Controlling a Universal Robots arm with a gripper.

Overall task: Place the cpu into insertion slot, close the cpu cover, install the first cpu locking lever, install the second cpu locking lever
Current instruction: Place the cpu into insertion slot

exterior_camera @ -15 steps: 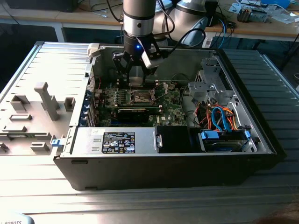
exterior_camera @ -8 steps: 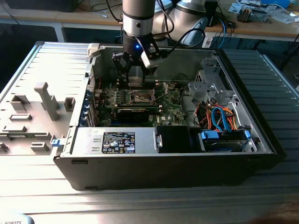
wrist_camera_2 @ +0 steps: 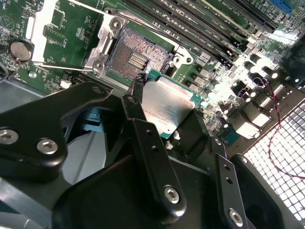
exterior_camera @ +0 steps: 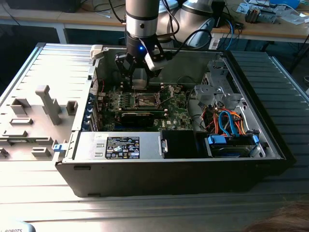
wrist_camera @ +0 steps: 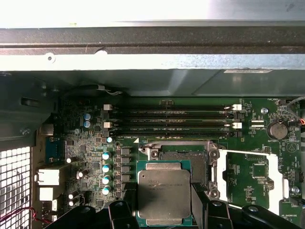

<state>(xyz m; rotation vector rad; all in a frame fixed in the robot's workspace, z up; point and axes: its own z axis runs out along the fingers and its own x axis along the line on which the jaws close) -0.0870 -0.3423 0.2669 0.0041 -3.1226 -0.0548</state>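
Green circuit board (wrist_camera: 86, 143) lies below, its socket (wrist_camera: 183, 155) empty and cover (wrist_camera: 221, 176) flipped open. Gripper (wrist_camera: 164, 206) clamps the chip (wrist_camera: 164, 188) just beside the socket; the placing steps remain.

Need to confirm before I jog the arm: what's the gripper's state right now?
Gripper: closed on the chip, which is held just beside the open socket and not yet in it.

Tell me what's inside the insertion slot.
Nothing sits in the insertion slot; its bare contact field shows. In the first wrist view the cpu, clamped in the gripper, covers one corner, so that part is hidden.
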